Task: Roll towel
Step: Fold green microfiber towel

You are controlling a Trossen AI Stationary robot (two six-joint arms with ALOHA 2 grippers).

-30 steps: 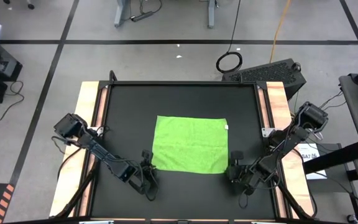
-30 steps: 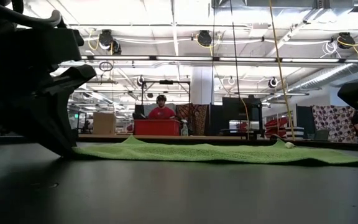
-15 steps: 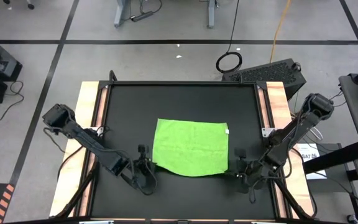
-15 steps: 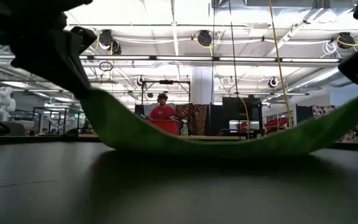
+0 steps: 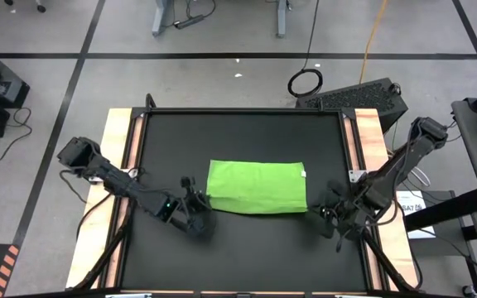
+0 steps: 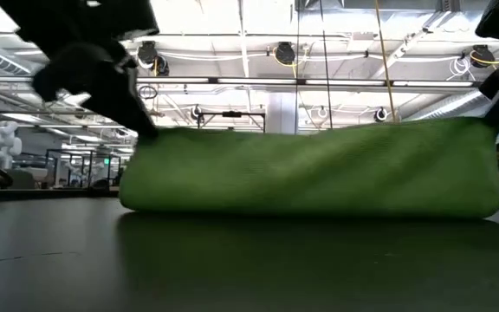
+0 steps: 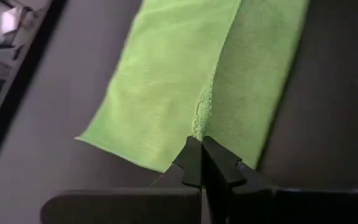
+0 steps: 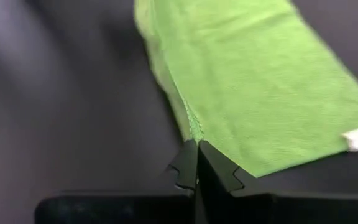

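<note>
While the left gripper (image 5: 199,199) sat low over the black table (image 5: 164,141) at the towel's left end, its fingers (image 7: 194,163) were pressed tight together on the near edge of the towel (image 5: 257,185), pinching a thin ridge of green cloth right at their tips. That arm reached in from the table's left side at a slant.

The towel lay near the middle of the table, a little toward the back. From above it showed as a wide, short green strip, its near part folded up and over the rest. From table height it stood as a long green band (image 6: 310,169), lifted at both ends and rounded where it met the surface. A small white tag (image 5: 302,172) showed at its far right corner.

At the towel's right end the right gripper (image 5: 328,201) was likewise clamped fully on the near edge, its fingers (image 8: 194,163) meeting on a fold of cloth, with its arm coming in from the right side.
</note>
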